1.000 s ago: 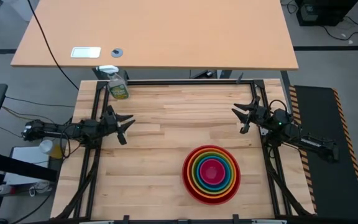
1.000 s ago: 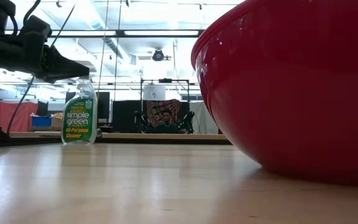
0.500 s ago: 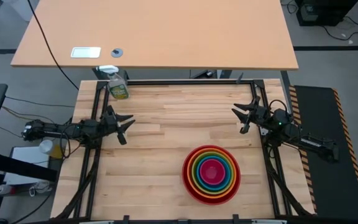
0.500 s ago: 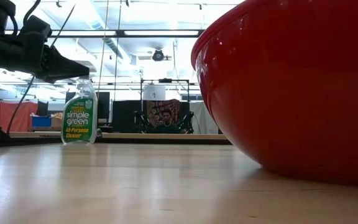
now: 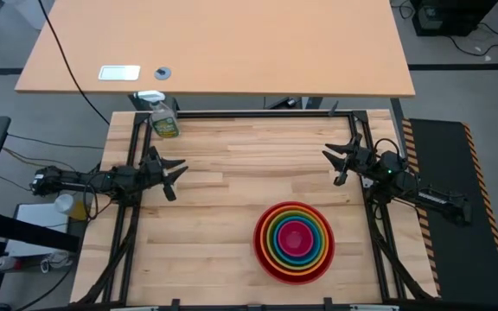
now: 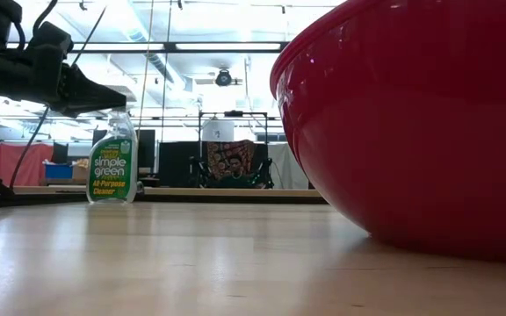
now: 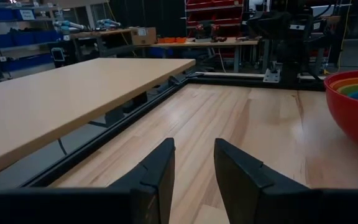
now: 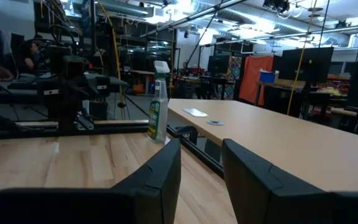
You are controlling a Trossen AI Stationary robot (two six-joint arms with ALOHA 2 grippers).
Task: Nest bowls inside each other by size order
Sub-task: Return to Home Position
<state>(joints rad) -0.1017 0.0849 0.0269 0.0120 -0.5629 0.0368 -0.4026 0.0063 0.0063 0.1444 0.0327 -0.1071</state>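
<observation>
The six bowls sit nested on the table toward its near right: the red bowl (image 5: 266, 256) outermost, then the orange bowl (image 5: 274, 251), the yellow bowl, the lime green bowl (image 5: 279, 226), the blue bowl (image 5: 283, 246) and the magenta-pink bowl (image 5: 294, 239) in the middle. The red bowl's wall (image 6: 411, 123) fills the right part of the low view, and its rim shows in the left wrist view (image 7: 353, 106). My left gripper (image 5: 173, 175) waits at the table's left edge, open and empty. My right gripper (image 5: 340, 160) waits at the right edge, open and empty.
A yellow-green spray bottle (image 5: 163, 118) stands at the far left corner; it also shows in the low view (image 6: 112, 162) and the right wrist view (image 8: 158, 102). A larger light desk (image 5: 214, 43) stands beyond the far edge.
</observation>
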